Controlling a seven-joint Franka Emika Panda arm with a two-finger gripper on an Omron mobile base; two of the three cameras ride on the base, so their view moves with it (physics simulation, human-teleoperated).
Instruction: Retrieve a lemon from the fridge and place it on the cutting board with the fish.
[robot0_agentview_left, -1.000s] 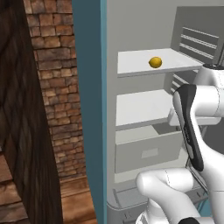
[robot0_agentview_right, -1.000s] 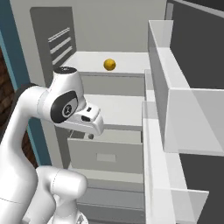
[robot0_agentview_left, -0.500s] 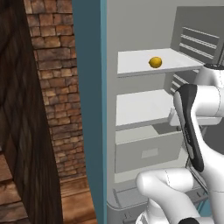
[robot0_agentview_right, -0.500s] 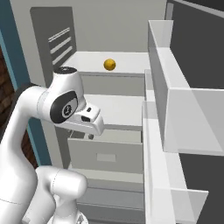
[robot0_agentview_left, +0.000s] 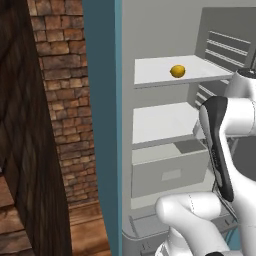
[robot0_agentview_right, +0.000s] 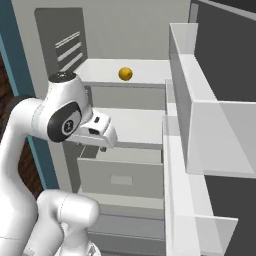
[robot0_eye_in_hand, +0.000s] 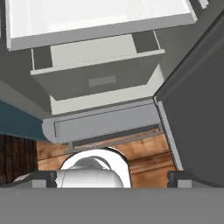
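The fridge (robot0_agentview_left: 150, 35) stands open, with white shelves inside. The lemon (robot0_agentview_left: 177, 71) is a small yellow-orange ball that rests on the upper shelf (robot0_agentview_left: 150, 72); from the right base view the lemon (robot0_agentview_right: 125, 74) lies near that shelf's front edge. My gripper (robot0_agentview_right: 101, 146) hangs below the lemon, in front of the middle shelf, pointing down. In the hand view its fingertips (robot0_eye_in_hand: 44, 178) stand wide apart, open, with nothing between them, looking down at the fridge drawer (robot0_eye_in_hand: 100, 81) and the floor. The cutting board and the fish are out of view.
The open fridge door (robot0_agentview_right: 200, 105) with its clear bins juts out on the right, close to the arm. A white drawer (robot0_agentview_right: 120, 175) sits slightly pulled out under the middle shelf. A brick wall (robot0_agentview_left: 60, 100) and a dark wooden panel (robot0_agentview_left: 20, 130) stand left of the fridge.
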